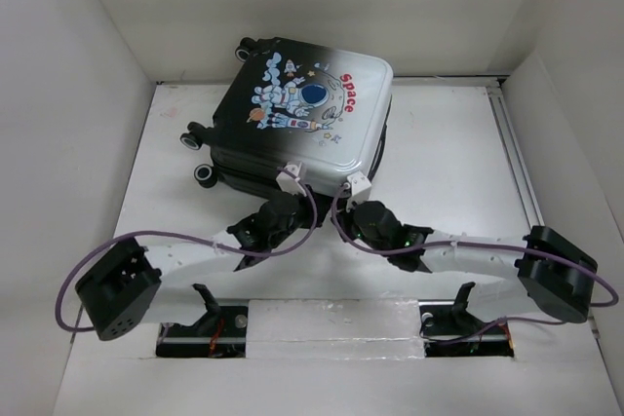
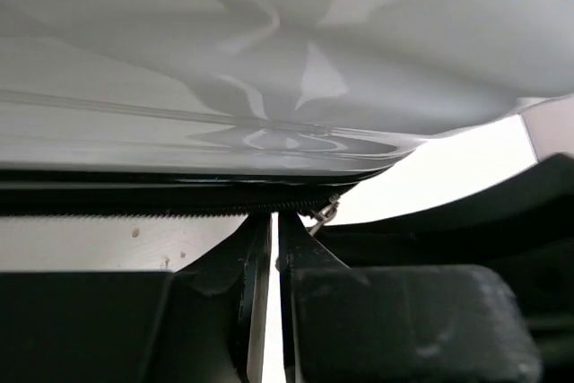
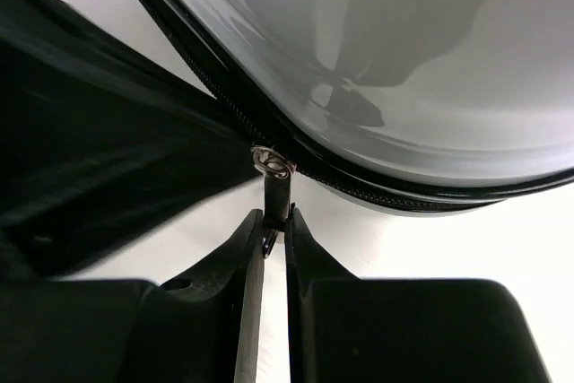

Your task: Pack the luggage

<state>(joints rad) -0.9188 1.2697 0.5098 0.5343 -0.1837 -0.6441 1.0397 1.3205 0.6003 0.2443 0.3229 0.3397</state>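
The right gripper [image 3: 275, 218] is closed narrowly on the small metal zipper pull [image 3: 273, 166] at the near rounded corner of the small hard-shell black-and-white suitcase [image 1: 302, 104]. The left gripper [image 2: 273, 220] is closed to a slit, its tips at the black zipper track [image 2: 134, 199]; the same metal pull [image 2: 326, 212] sits just beside them. The suitcase lies flat with its shells together and its contents hidden, its rear wheels [image 1: 247, 47] near the back wall [image 1: 292, 7]. The bare white table [image 1: 458, 172] lies open to its right. Both arms bow outward, forearms converging on the near edge.
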